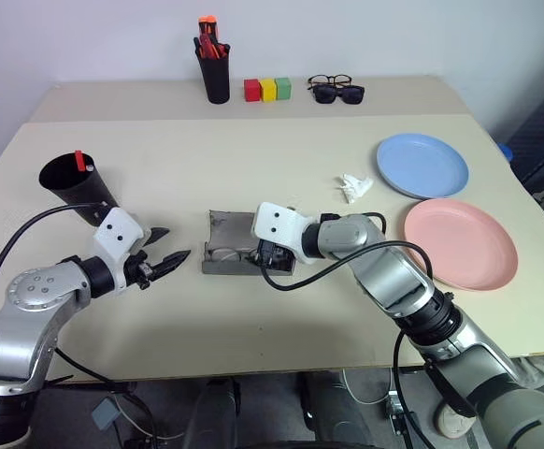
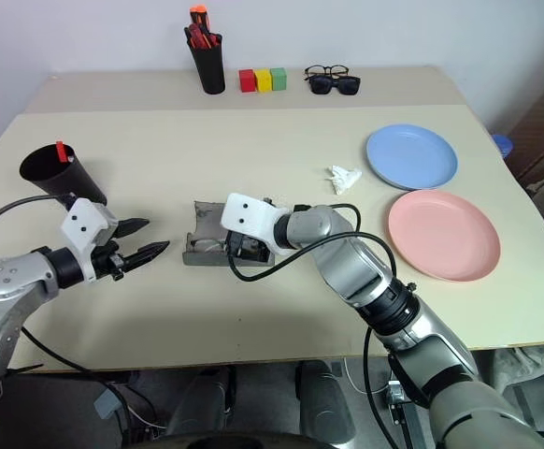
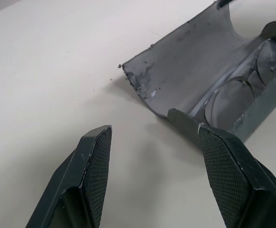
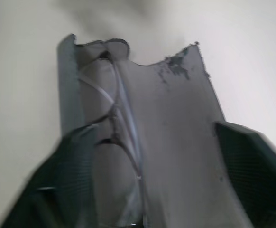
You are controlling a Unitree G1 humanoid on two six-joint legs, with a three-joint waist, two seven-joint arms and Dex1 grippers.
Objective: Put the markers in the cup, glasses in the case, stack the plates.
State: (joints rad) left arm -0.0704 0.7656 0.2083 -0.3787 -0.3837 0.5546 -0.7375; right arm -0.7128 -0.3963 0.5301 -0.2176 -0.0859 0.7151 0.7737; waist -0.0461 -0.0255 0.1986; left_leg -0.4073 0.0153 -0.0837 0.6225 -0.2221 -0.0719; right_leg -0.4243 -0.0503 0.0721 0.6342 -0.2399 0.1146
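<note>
Left eye view shows the grey case (image 1: 227, 241) lying open at the table's centre, lid raised toward twelve o'clock, with the wire-rimmed glasses (image 3: 235, 92) resting inside its tray. The right gripper (image 4: 154, 166) hangs over the case from its three o'clock side, its two fingers spread wide on either side of the shell and holding nothing. At the case's nine o'clock, just apart from it, the left gripper (image 1: 164, 253) points toward the case with its fingers parted and empty. The black cup (image 1: 74, 187) stands upright at about ten o'clock from the case, a red-tipped marker (image 1: 79, 161) standing in it. The blue plate (image 1: 422, 166) lies at two o'clock and the pink plate (image 1: 461, 242) at three o'clock, side by side, not stacked.
</note>
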